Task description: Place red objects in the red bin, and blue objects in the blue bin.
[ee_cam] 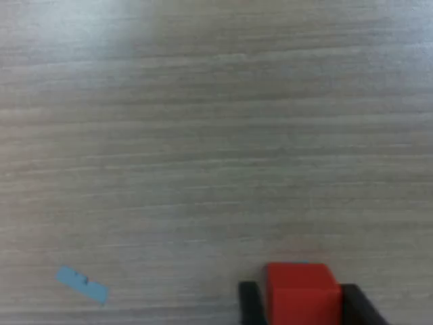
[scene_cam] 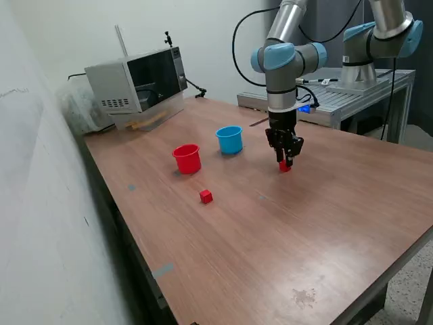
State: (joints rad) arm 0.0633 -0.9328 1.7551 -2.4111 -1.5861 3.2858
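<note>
My gripper (scene_cam: 285, 161) points straight down at the wooden table, to the exterior view's right of the cups. Its two black fingers (ee_cam: 249, 302) press against both sides of a small red cube (ee_cam: 301, 291), which shows at the fingertips (scene_cam: 285, 166). Whether that cube rests on the table or hangs just above it I cannot tell. A second red cube (scene_cam: 206, 196) lies loose in front of the red bin (scene_cam: 187, 158). The light blue bin (scene_cam: 230, 139) stands just behind and to the right of the red one. The blue objects are in view.
A microwave (scene_cam: 139, 80) stands at the table's back left corner. Behind the table, a metal stand carries my arm's base (scene_cam: 362, 68). Scraps of blue tape (ee_cam: 81, 284) stick to the tabletop. The table's front edge (scene_cam: 379, 284) runs close on the right.
</note>
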